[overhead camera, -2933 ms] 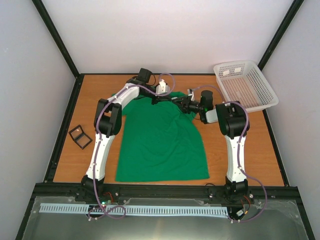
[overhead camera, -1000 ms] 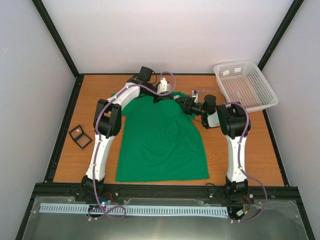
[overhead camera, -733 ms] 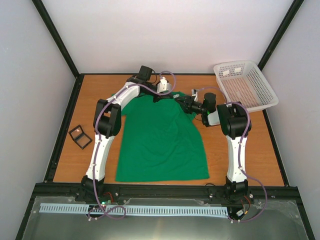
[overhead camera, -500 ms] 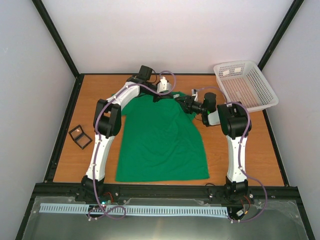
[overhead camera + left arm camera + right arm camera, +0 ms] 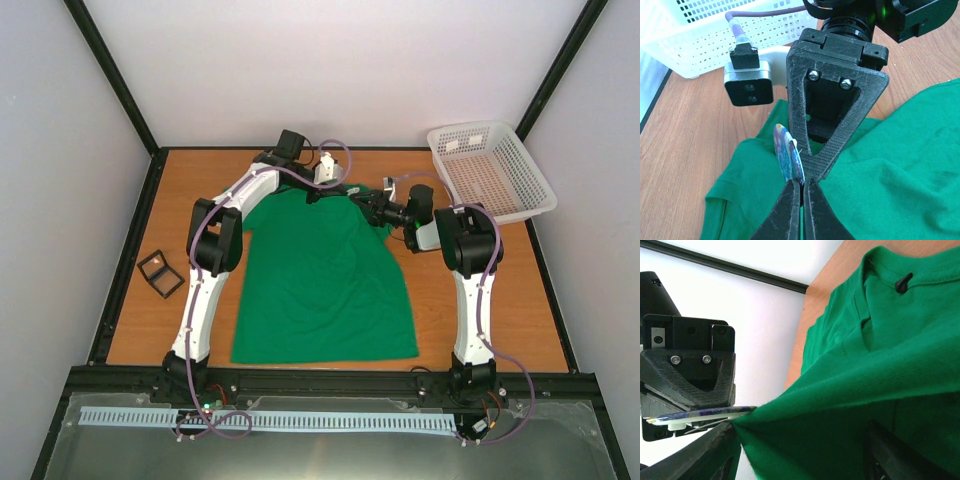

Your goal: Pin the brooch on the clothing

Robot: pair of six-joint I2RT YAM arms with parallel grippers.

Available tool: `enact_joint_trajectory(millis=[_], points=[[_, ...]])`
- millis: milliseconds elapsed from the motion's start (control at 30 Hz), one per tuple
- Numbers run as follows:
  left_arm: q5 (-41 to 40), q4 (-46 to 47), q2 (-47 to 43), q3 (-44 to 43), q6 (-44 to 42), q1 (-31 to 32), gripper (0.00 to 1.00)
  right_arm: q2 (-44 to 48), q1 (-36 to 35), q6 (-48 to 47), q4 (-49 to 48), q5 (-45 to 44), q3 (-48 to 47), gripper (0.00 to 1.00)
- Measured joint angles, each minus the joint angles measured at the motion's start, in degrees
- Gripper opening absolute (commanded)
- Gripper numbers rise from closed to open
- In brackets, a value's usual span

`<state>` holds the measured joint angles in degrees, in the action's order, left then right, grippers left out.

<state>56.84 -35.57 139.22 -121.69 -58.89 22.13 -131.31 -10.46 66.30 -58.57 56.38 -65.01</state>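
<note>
The green clothing (image 5: 320,280) lies flat on the table, collar toward the back. At its collar end my left gripper (image 5: 802,182) is shut on the lower edge of the brooch (image 5: 788,154), a small bluish round badge held on edge above the shoulder cloth (image 5: 745,190). The right gripper's black finger (image 5: 835,100) stands right against it. In the right wrist view a raised fold of the clothing (image 5: 850,390) runs to a point at the brooch's edge (image 5: 705,415). My right gripper (image 5: 800,440) is open, its jaws wide apart on either side of that fold.
A white mesh basket (image 5: 490,170) sits at the back right corner. A small black square-framed case (image 5: 160,272) lies on the wood left of the clothing. Both arms meet over the collar (image 5: 345,195). The dark collar label (image 5: 903,282) shows in the right wrist view.
My right gripper has edged slightly to the right and its jaws have spread wider around the fold. The left gripper stays shut on the brooch, hardly moving.
</note>
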Motion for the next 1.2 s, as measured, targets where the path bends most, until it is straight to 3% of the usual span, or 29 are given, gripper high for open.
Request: enact_joint_trajectory(millis=[767,1200], points=[[-0.8,-0.9,0.0,-0.7,-0.2,0.0,0.01,0.0,0.1,-1.4,5.2,1.4,-2.7,0.68],[-3.1,-2.0,0.1,-0.7,-0.8,-0.1,0.01,0.0,0.2,-7.6,18.4,3.4,-7.1,0.67]])
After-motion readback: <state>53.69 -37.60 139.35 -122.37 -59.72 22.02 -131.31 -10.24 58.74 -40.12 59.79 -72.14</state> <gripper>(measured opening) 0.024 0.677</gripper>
